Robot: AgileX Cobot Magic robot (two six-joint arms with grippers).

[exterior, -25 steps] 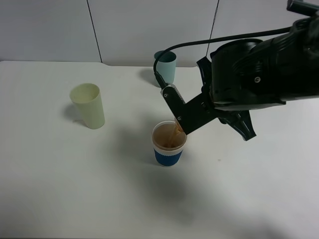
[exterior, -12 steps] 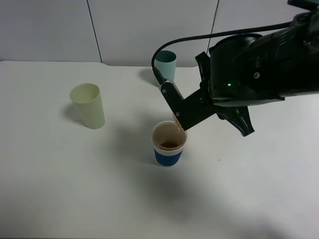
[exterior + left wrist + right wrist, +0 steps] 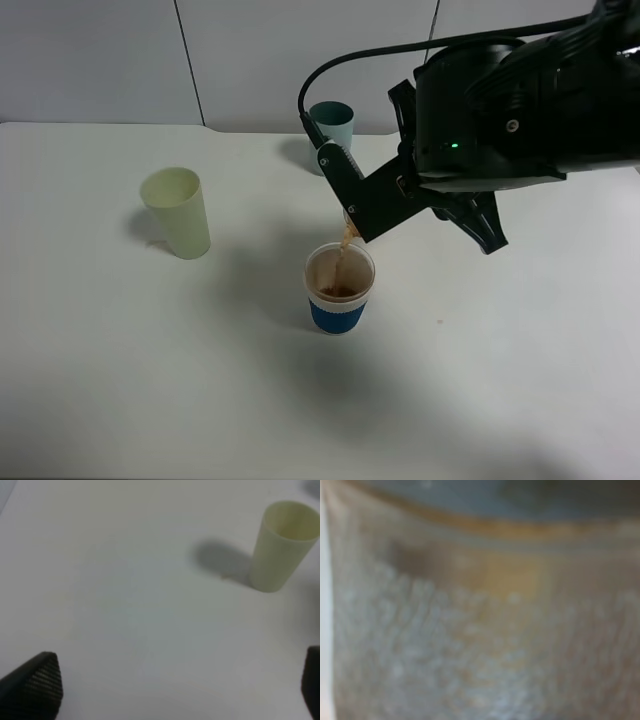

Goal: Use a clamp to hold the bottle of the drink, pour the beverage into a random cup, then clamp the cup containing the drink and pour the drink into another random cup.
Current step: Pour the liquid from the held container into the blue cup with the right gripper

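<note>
Jaws of the left gripper (image 3: 175, 687) stood wide apart above the white table (image 3: 100, 380), gripping nothing. At the left stood the pale yellow-green tumbler (image 3: 177, 213), upright, well apart from the short blue-sleeved cup (image 3: 339, 310) at centre. Above that cup the right gripper (image 3: 347, 197) was clamped on the tilted bottle (image 3: 480, 630), and brown beverage (image 3: 340, 291) streamed into the cup. A teal tumbler (image 3: 331, 125) stood behind.

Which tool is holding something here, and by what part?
The right tool is shut on the bottle, round its body as far as shows. The left tool is open, holding nothing.
</note>
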